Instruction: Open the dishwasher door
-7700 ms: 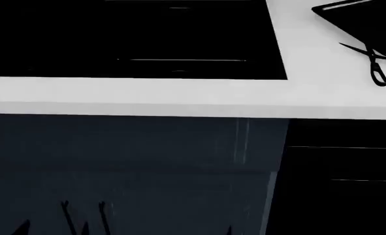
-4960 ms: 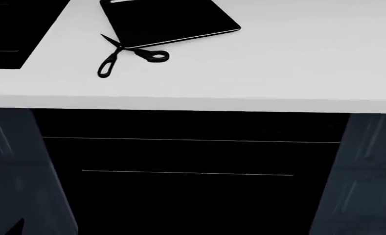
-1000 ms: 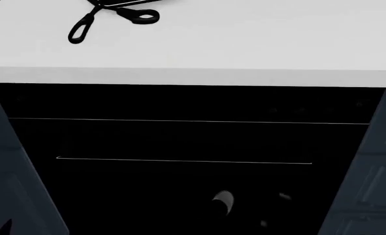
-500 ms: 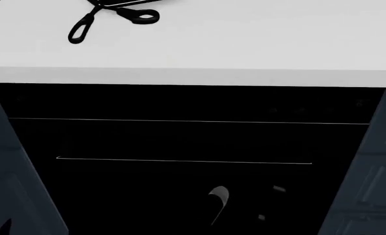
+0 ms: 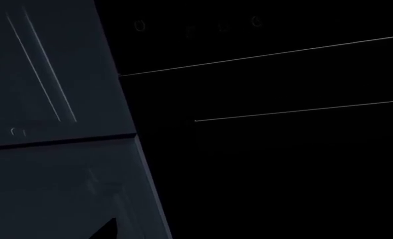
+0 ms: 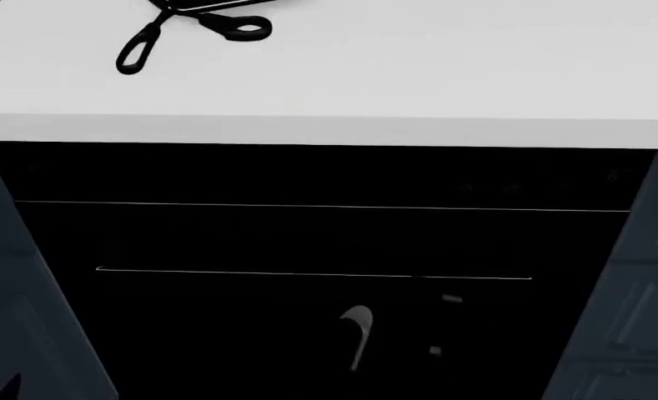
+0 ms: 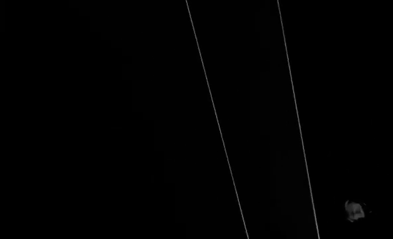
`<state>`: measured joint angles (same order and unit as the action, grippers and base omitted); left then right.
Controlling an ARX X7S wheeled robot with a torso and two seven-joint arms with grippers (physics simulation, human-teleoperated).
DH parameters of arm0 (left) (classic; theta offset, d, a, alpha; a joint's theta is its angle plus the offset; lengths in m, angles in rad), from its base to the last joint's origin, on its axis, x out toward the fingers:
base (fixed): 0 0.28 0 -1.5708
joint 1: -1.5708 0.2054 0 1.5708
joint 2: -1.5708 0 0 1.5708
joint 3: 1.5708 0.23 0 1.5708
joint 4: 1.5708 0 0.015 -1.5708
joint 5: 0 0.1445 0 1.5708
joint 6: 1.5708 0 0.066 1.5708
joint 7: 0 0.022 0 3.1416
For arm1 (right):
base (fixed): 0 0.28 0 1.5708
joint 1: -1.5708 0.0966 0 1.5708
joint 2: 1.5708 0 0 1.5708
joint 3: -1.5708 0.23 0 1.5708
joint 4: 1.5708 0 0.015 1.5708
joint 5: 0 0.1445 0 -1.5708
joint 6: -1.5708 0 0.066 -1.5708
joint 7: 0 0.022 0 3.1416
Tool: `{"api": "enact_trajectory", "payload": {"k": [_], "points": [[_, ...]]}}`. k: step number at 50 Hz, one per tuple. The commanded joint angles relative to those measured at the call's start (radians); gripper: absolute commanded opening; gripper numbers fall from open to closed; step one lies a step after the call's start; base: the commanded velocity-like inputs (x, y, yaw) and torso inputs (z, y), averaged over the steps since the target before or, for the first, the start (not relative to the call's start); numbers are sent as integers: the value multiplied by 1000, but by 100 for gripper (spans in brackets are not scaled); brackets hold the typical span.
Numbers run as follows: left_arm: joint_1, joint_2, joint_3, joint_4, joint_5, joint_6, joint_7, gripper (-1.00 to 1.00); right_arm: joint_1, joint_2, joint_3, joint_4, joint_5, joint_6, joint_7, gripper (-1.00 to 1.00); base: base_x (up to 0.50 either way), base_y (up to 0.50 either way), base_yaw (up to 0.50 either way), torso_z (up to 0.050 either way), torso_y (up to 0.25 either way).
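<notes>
While the right gripper [image 6: 401,325] hangs just below the thin bar handle [image 6: 313,272], bring it up slowly and level with that bar. You cannot tell if its jaws are apart or together, because black hides them against the dishwasher door [image 6: 195,333] under the white counter [image 6: 418,75].

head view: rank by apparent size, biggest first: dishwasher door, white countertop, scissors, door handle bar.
1-2. dishwasher door and white countertop: similar spread, both cropped by the frame, no clear ranking.
3. door handle bar: long but thin.
4. scissors: partly cut off.
</notes>
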<state>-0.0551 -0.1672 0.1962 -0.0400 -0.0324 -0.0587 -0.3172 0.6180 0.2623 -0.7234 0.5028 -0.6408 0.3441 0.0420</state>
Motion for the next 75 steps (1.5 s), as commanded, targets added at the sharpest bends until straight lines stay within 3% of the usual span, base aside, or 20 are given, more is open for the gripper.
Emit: {"api": "enact_trajectory", "payload": {"k": [1,14,21,28,51,72,73,75], "points": [[4,-2,-1,-5,-24,17,16,100,75,-30,-37,153,-17,-42,-4,100,0,0,0,0,0],[2,-6,8,-13,-31,20,12,100,214,-105,-85,478,-13,-172,64,100,0,0,0,0,0],[2,-10,11,-11,-34,20,8,100,324,-191,-111,800,10,-318,139,100,0,0,0,0,0],[1,-13,14,-11,-37,22,5,100,342,-189,-193,805,85,-300,125,100,0,0,0,0,0],[-5,-21,25,-18,-48,25,-4,100,406,-179,-660,806,528,-227,124,100,0,0,0,0,0],[-9,-29,34,-11,-55,18,-15,100,431,-179,-784,806,628,-216,100,100,0,0,0,0,0],[-8,-30,35,-10,-56,18,-15,100,431,-179,-786,806,629,-223,98,-100,0,0,0,0,0],[-7,-30,36,-10,-57,19,-16,100,429,-178,-788,806,633,-238,96,-100,0,0,0,0,-9]]}}
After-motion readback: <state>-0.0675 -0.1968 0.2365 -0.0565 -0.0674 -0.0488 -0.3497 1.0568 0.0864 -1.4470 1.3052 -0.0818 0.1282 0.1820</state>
